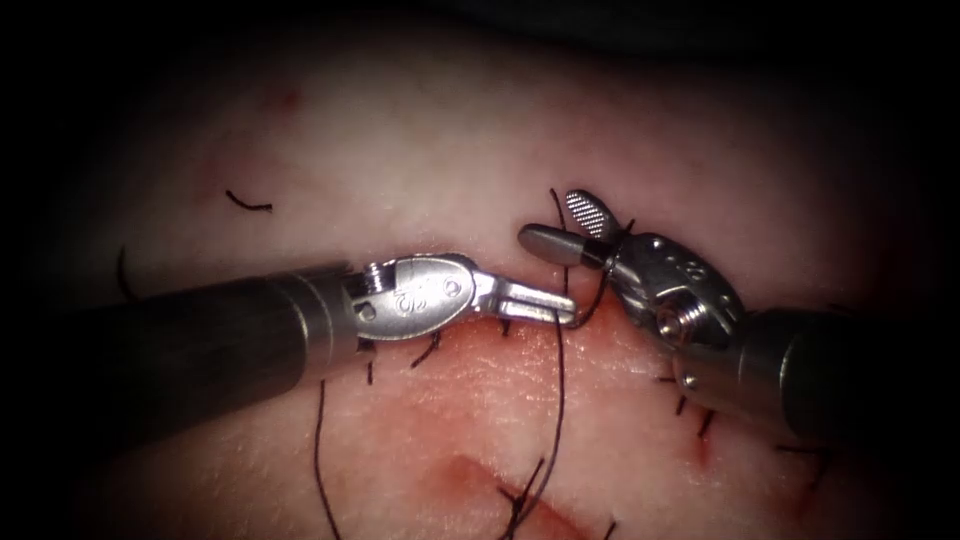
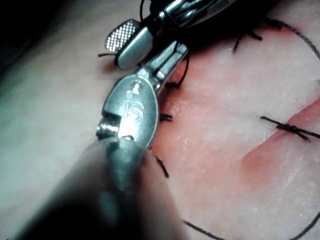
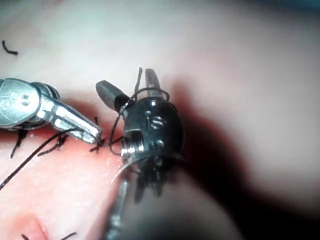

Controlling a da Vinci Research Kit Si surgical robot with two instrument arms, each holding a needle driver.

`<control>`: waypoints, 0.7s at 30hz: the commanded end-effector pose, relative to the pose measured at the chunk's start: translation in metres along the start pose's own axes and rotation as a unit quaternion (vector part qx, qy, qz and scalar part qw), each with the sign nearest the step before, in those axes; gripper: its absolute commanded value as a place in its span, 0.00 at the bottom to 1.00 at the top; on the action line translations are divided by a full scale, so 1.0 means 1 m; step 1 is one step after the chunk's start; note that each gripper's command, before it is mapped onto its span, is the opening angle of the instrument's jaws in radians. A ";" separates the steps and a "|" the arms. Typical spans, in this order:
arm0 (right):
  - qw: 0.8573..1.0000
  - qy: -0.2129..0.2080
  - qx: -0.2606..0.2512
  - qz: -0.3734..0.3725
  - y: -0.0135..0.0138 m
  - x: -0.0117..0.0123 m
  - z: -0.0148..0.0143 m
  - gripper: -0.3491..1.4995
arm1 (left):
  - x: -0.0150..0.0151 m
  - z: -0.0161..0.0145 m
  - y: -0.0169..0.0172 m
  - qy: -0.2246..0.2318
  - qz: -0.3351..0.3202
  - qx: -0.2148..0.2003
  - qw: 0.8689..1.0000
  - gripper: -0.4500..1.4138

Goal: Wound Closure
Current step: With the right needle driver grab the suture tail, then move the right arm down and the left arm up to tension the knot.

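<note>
The left end effector is clenched on the thread, which loops round the right end effector, released.

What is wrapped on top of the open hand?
Dark thread loops over the right hand, just behind its open jaws. The left hand is shut on that thread. Whatever lies under the right hand is covered.

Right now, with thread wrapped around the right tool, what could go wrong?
1. The thread loops around the open right claw at its wrist; it could snag there rather than slide off.
2. The left claw is shut on the thread close to the tissue; a hard pull may fray the thread or tug the stitch.
3. I cannot spot the needle, so its position is unconfirmed.
</note>
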 end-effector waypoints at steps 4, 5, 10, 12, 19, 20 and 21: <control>1.000 -0.003 -0.001 0.004 -0.0006 -0.0005 0.0009 0.36 | -0.0004 0.0006 -0.0005 -0.003 0.000 -0.002 1.000 0.00; 1.000 -0.003 -0.001 0.004 -0.0006 -0.0005 0.0009 0.36 | -0.0004 0.0006 -0.0005 -0.003 0.000 -0.002 1.000 0.00; 0.999 -0.030 -0.018 0.004 -0.0008 -0.0008 0.0010 0.16 | -0.0004 0.0005 -0.0006 -0.005 0.000 -0.003 1.000 0.00; 0.999 -0.032 -0.018 0.009 -0.0007 -0.0009 0.0010 0.06 | -0.0004 0.0004 -0.0006 -0.005 -0.001 -0.003 1.000 0.00; 0.999 -0.049 -0.025 0.003 -0.0010 -0.0007 0.0006 0.00 | -0.0004 0.0000 -0.0010 -0.005 -0.003 -0.003 1.000 0.00; 0.999 -0.043 -0.023 -0.005 -0.0013 -0.0006 0.0002 0.00 | -0.0004 -0.0003 -0.0014 -0.005 -0.004 -0.003 1.000 0.00; 0.999 -0.042 -0.023 -0.005 -0.0014 -0.0007 0.0000 0.00 | -0.0004 -0.0004 -0.0016 -0.004 -0.005 -0.003 1.000 0.00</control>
